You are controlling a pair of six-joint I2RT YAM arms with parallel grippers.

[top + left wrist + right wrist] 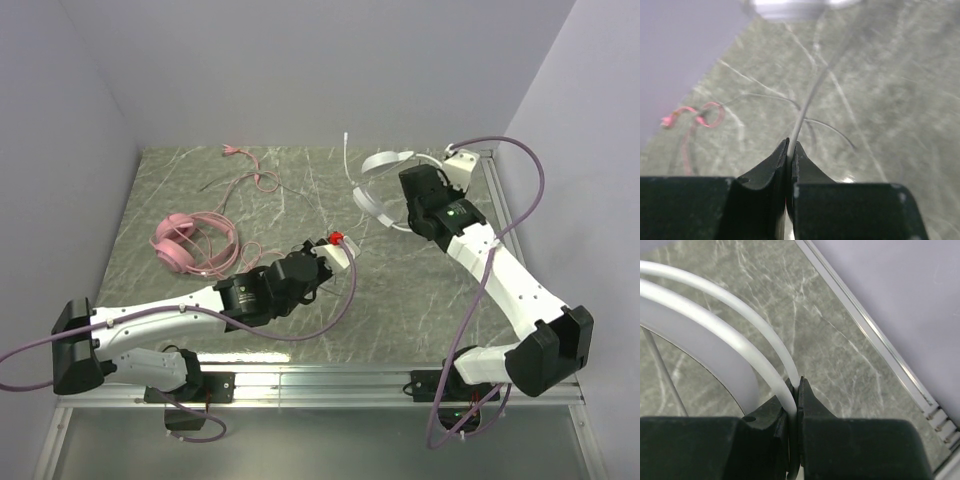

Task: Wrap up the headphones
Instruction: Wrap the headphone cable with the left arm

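Left wrist view, nearest in: my left gripper (790, 150) has its jaws pressed together on the thin cord (800, 122). The cord leaves the tips and runs away over the grey marbled tabletop (900, 100) toward a pale blur at the top edge. I cannot tell from here what that blur is. Off to the left, the loose end of the pink cord (677, 112) curls into a small loop.

Right wrist view: my right gripper (796, 386) pinches both slim white hoops on the white-grey headset (705, 357). The jaws are closed down to the hoops' thickness. A broader white band arcs just beside the hoops. Beyond the tips, the tabletop ends at a metal rail (875, 332) against the lilac wall (900, 280). No ear cup shows in this view.

Top view fills in the layout. My left arm reaches to the middle of the tabletop. My right arm reaches to the far right, where the white-grey headset sits near the corner with its band arching to the right. I cannot tell whether it rests on the surface or hangs from my grip.

The pink headset (185, 243), unseen by either wrist camera, lies on the left side, just beyond my left forearm and untouched. Its cord winds on to the far edge. The thin cord is barely traceable from above, so only the left wrist view confirms that pinch.
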